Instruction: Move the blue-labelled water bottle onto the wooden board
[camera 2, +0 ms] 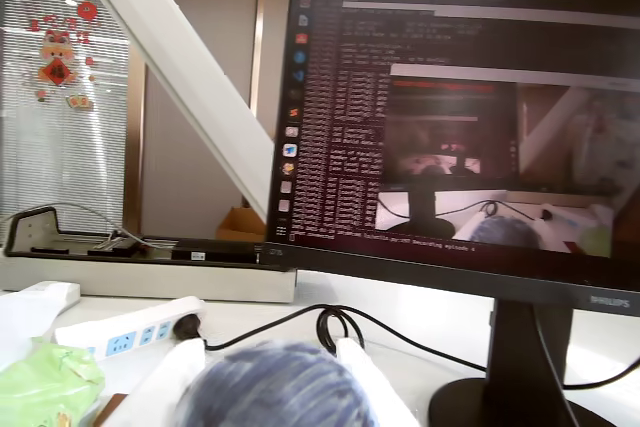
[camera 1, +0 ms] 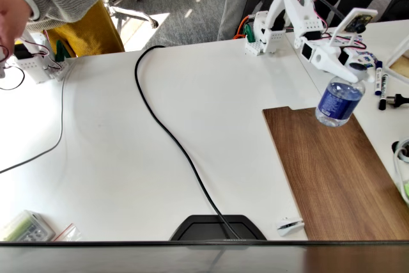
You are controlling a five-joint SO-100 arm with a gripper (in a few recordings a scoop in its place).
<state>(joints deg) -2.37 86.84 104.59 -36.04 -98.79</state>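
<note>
Claw [camera 1: 345, 71] clamped on bottle [camera 1: 339, 101] neck, hanging over board [camera 1: 332, 171] far edge. Lower vertically, release once base seated.

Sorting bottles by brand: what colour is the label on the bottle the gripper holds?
Dark blue, clearest in the fixed view: water bottle.

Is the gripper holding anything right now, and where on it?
Yes: the gripper holds the blue-labelled water bottle by its cap end, tilted above the wooden board.

The dark-brown wooden board [camera 1: 332, 171] runs off the fixed view's right edge (the blue-labelled clear plastic bottle [camera 2: 275, 387] is blurred in the wrist view).
</note>
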